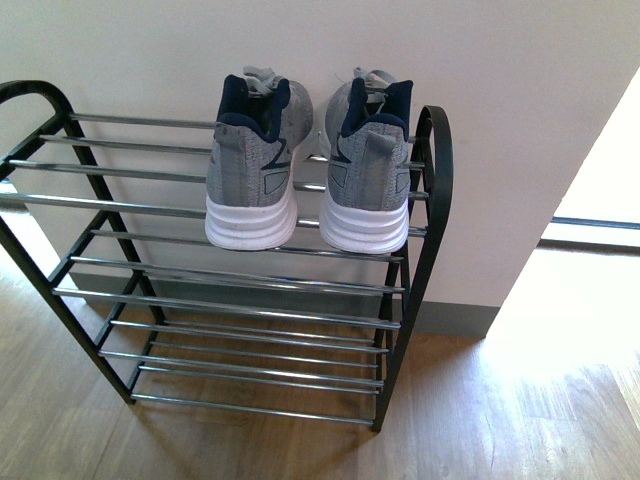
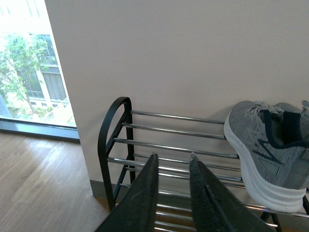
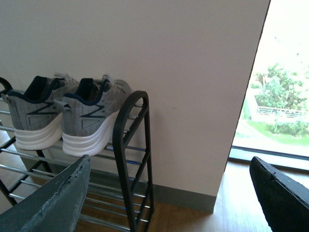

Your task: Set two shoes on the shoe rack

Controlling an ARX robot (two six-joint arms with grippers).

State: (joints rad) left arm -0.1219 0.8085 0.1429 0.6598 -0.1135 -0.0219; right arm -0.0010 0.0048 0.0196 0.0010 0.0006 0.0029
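Two grey knit shoes with thick white soles stand side by side on the top shelf of the shoe rack (image 1: 438, 170), heels toward me: the left shoe (image 1: 250, 170) and the right shoe (image 1: 368, 175). No gripper shows in the front view. My left gripper (image 2: 173, 157) is open with a narrow gap and nothing in it, in front of the rack's left arched end (image 2: 112, 140); one shoe (image 2: 263, 145) sits apart from it. My right gripper (image 3: 169, 159) is open wide and holds nothing, beside the rack's right arched end (image 3: 133, 140), with both shoes (image 3: 89, 121) beyond it.
The rack stands against a white wall (image 1: 500, 100) with a grey skirting board (image 1: 455, 320), on a wooden floor (image 1: 480, 410). Chrome bars of the lower tiers (image 1: 250, 345) lie under the shoes. Windows (image 2: 29, 72) flank the wall on both sides (image 3: 280, 87).
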